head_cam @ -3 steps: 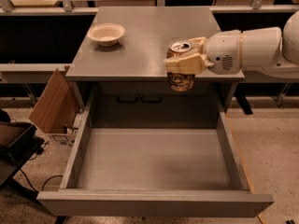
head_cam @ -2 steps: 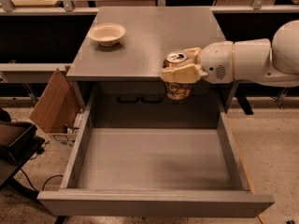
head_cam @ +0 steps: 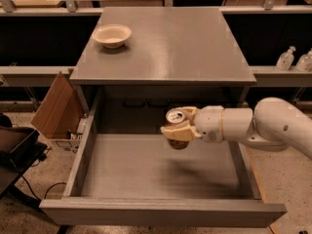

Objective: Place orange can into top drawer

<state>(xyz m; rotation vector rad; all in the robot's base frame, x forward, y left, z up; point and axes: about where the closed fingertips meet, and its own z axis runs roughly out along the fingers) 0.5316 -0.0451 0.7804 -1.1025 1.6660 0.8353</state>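
Observation:
The orange can (head_cam: 176, 129) is upright in my gripper (head_cam: 178, 125), silver top with pull tab showing. The gripper is shut on the can and holds it in the air over the open top drawer (head_cam: 161, 172), toward the drawer's back right. My white arm (head_cam: 253, 126) reaches in from the right. The drawer is pulled out fully below the grey cabinet top (head_cam: 165, 48); its flat grey bottom and plain front panel (head_cam: 161, 213) are in view. A faint shadow of the can lies on the drawer bottom.
A cream bowl (head_cam: 112, 35) sits on the cabinet top at the back left. A cardboard box (head_cam: 56, 108) stands on the floor left of the drawer. Spray bottles (head_cam: 292, 58) stand on a shelf at the right.
My gripper has moved the can down and toward the front, from beside the cabinet top's front edge to a spot over the open drawer.

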